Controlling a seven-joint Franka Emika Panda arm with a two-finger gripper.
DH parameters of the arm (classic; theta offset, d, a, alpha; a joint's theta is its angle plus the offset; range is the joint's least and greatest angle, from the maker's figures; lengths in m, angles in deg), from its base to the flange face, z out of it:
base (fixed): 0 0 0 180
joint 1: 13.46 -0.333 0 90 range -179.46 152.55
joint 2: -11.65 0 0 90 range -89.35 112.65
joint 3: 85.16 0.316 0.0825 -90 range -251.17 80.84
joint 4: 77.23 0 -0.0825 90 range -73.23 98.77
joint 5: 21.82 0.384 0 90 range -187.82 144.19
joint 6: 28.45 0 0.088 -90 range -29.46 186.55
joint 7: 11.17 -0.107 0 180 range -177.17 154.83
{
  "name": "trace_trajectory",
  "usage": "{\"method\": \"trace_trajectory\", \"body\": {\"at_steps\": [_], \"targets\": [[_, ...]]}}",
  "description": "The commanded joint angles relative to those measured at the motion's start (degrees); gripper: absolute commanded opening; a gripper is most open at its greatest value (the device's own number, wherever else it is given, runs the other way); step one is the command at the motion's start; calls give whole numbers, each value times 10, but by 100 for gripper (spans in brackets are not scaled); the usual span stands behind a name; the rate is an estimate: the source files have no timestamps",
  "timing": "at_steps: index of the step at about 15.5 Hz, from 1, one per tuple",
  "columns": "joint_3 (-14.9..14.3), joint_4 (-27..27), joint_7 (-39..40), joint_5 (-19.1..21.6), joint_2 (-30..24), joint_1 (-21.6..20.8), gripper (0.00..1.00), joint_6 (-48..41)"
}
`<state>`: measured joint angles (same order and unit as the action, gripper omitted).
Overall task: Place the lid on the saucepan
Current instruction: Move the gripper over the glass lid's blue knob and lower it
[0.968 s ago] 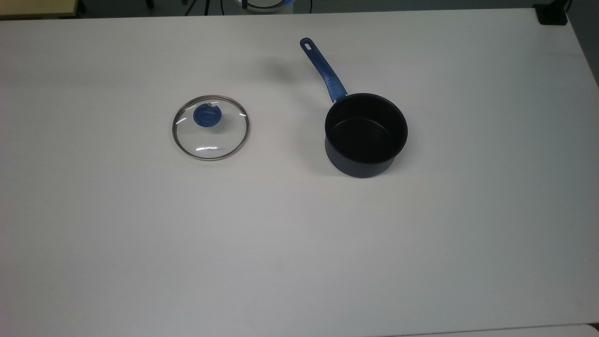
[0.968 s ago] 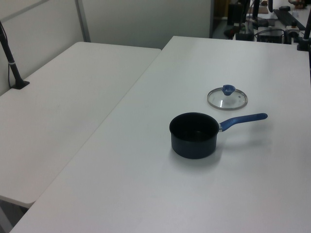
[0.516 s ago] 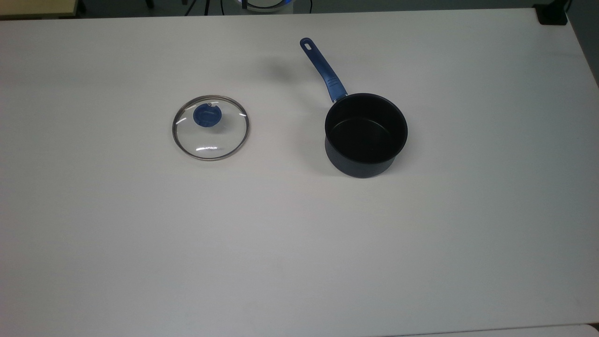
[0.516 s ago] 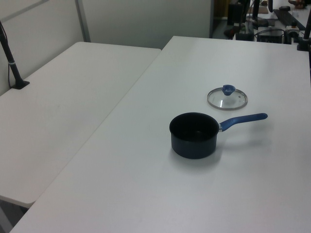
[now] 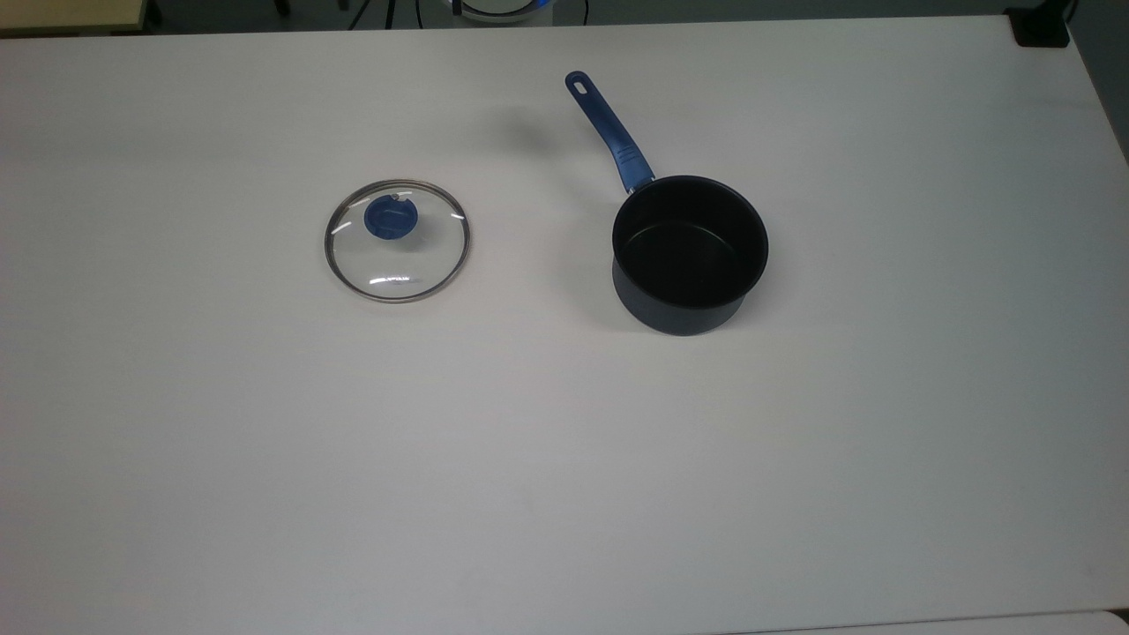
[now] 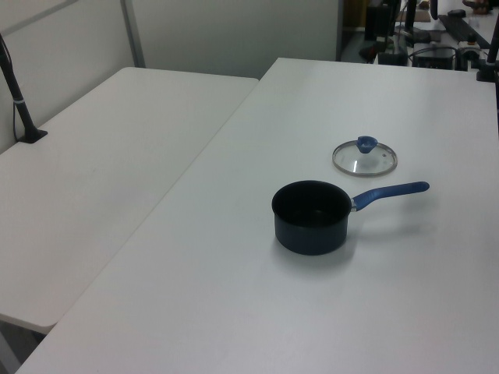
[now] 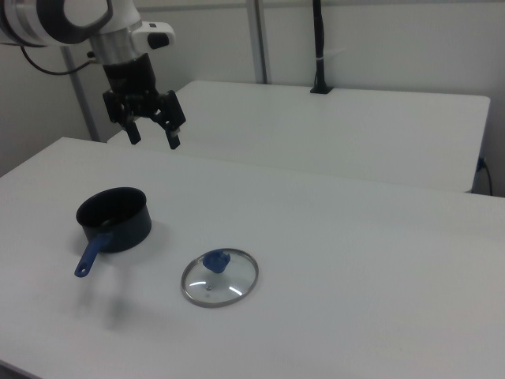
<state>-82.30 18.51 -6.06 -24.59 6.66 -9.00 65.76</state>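
The gripper is seen in the right view, hanging in the air with its 2 fingers spread apart and nothing between them, above and toward 1 o'clock of the saucepan. In the top view and the left view the lid and the saucepan are shown on the white table with no arm over them. A second white table is shown in the left view, butted against the first along a seam, and a black post stands on it.

The lid is seen lying flat on the table in the top view, its blue knob up, at 9 o'clock of the saucepan and well apart from it. The saucepan stands upright with its black inside open, and its blue handle is pointed toward 11 o'clock in the top view. In the left view the lid is placed at 1 o'clock of the saucepan.

Compared with the frames 1 s and 0.5 s earlier, no shift is seen in the lid or the saucepan in the top view and the left view.

Bare tabletop is left between the 2 things and all around them; both are kept well away from every table edge, with the widest free area at 6 o'clock in the top view.
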Motion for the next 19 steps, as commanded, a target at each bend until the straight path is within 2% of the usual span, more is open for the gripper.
{"method": "trace_trajectory", "body": {"at_steps": [1, 4, 6, 8, 12, 19], "targets": [[-11, 40, 133, 7, -1, 19, 100, -6], [-22, 106, 85, 0, 2, 41, 100, 43], [-36, 164, -5, 0, 3, 41, 100, 145], [-37, 209, -51, 0, 15, 39, 100, 229], [-37, 215, -62, 3, 72, 42, 100, 265], [-37, 215, -149, 11, 151, 47, 100, 349]]}}
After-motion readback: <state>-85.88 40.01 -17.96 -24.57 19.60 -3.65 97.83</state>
